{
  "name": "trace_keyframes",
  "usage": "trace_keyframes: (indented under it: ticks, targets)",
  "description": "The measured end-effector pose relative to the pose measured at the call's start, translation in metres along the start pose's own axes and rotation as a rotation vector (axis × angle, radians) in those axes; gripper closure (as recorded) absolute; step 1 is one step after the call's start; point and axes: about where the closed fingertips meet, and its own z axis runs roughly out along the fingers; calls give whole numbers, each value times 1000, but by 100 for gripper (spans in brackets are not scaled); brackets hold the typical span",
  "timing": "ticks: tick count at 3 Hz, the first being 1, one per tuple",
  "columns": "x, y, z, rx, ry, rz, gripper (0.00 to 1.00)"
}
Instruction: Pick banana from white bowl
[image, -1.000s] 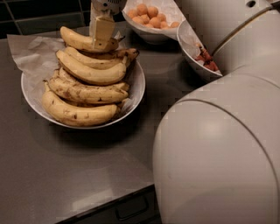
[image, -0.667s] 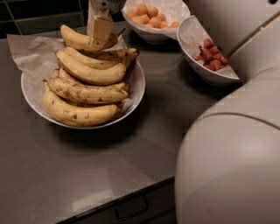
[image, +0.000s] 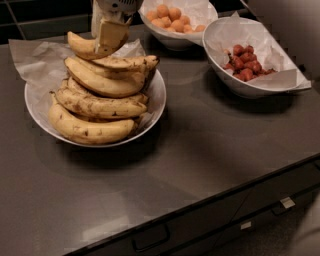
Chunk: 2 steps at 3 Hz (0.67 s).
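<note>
The white bowl (image: 158, 98), wide, shallow and lined with crinkled white paper, stands at the left of the dark counter and holds a stack of several bananas. The banana (image: 78, 45), plump and yellow, is being lifted off the back of the stack. My gripper (image: 107, 43) comes down from the top edge of the camera view and is shut on the banana's right end; one pale finger (image: 113, 32) covers that end. The brown-streaked bananas (image: 100, 105) lie beneath, inside the bowl.
A white bowl of orange balls (image: 172, 43) stands behind, right of my gripper. A deeper white bowl with red fruits (image: 252, 91) stands at the right. The counter's front edge (image: 210, 197) runs diagonally above drawers with handles (image: 287, 202). A pale part of my body (image: 295, 20) fills the top right corner.
My large white arm body, which covered the right half of the view, has swung out to the right and uncovered the counter and the red fruit bowl. The gripper is lifting the top banana.
</note>
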Motion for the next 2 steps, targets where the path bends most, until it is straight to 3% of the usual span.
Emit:
trace_keyframes:
  ticks: [2]
  targets:
    - [-36, 22, -23, 84, -35, -99, 100]
